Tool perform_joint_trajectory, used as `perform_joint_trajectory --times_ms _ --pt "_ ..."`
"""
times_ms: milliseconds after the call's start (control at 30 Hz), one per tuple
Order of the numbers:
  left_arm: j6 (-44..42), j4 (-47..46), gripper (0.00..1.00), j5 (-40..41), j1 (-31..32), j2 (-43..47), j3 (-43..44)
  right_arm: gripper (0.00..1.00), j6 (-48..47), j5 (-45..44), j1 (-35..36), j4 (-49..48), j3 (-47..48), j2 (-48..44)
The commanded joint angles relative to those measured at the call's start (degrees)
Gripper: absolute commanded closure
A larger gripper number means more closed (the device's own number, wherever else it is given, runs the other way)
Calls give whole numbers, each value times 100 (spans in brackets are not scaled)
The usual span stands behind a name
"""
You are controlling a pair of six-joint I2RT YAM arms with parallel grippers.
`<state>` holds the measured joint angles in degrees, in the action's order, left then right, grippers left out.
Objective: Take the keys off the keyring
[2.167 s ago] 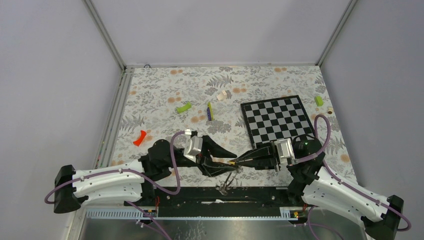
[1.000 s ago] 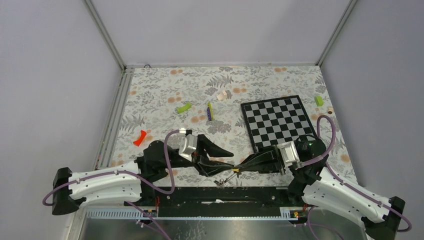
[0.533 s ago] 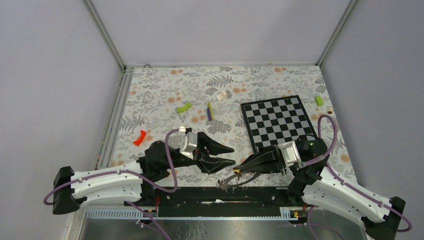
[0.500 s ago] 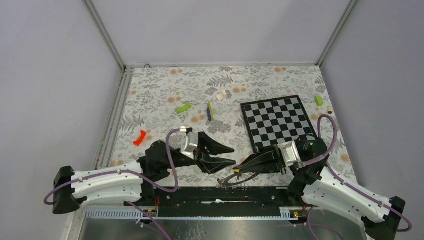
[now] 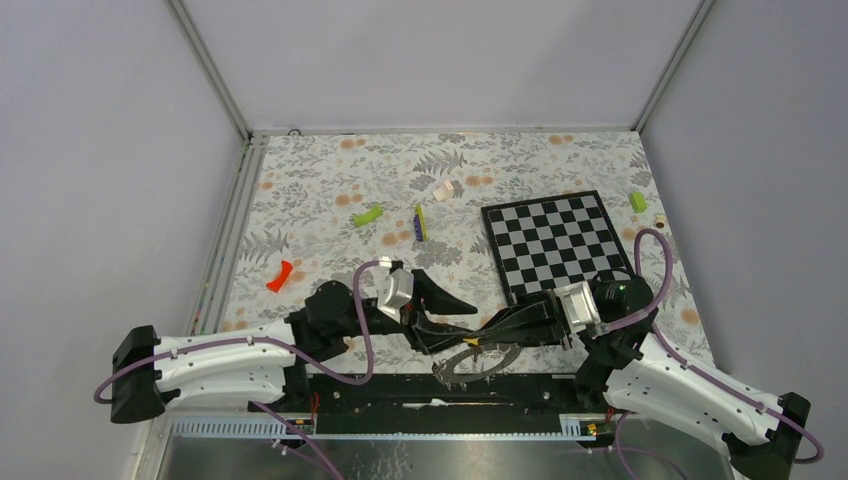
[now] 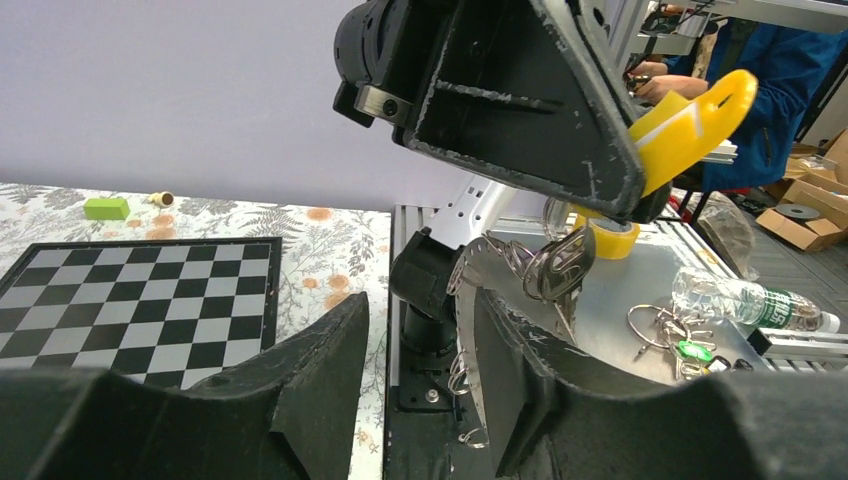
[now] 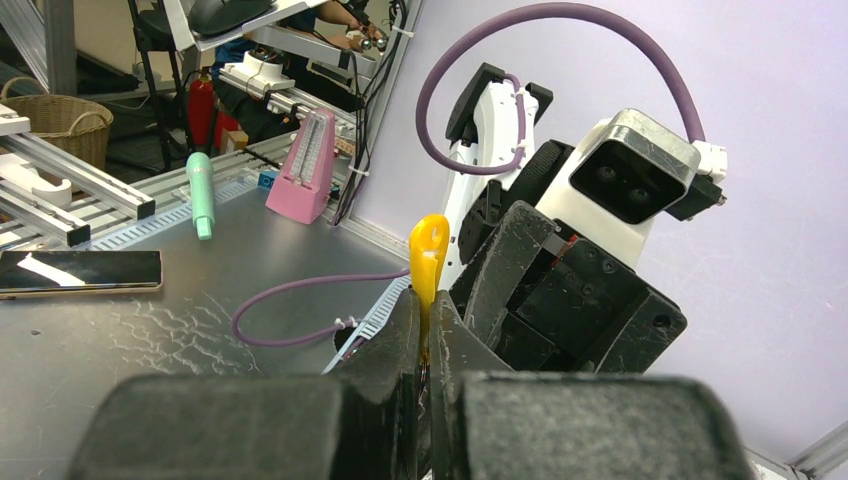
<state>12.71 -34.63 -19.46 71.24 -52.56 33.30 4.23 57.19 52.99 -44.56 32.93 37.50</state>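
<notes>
The keyring (image 5: pixel 481 361) hangs over the table's (image 5: pixel 330 170) 6 o'clock edge, dangling with other keys (image 6: pixel 556 268) from the yellow key (image 7: pixel 429 248), which the right end effector (image 5: pixel 472 339) clamps, likely as an anchor. At its 9 o'clock the left end effector (image 5: pixel 462 322), jaws apart, faces the keyring, probably lined up to draw it off.

Overhead camera looks steeply down from behind the arm bases, whole table (image 5: pixel 330 180) in frame. Left wrist camera sits close, facing the right gripper (image 6: pixel 640 203) filling upper centre; right wrist camera looks straight back at the left arm (image 7: pixel 570 270). Both catch the yellow key tag (image 6: pixel 700 112).
</notes>
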Motion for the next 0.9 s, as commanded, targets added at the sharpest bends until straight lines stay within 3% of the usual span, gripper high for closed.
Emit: perform_joint_trajectory --times_ms 0,867 --pt "73 -487 52 -252 30 162 206 100 34 3 27 -365 247 3" --pt "135 -466 51 -671 142 105 372 100 -1 -103 25 -352 189 43"
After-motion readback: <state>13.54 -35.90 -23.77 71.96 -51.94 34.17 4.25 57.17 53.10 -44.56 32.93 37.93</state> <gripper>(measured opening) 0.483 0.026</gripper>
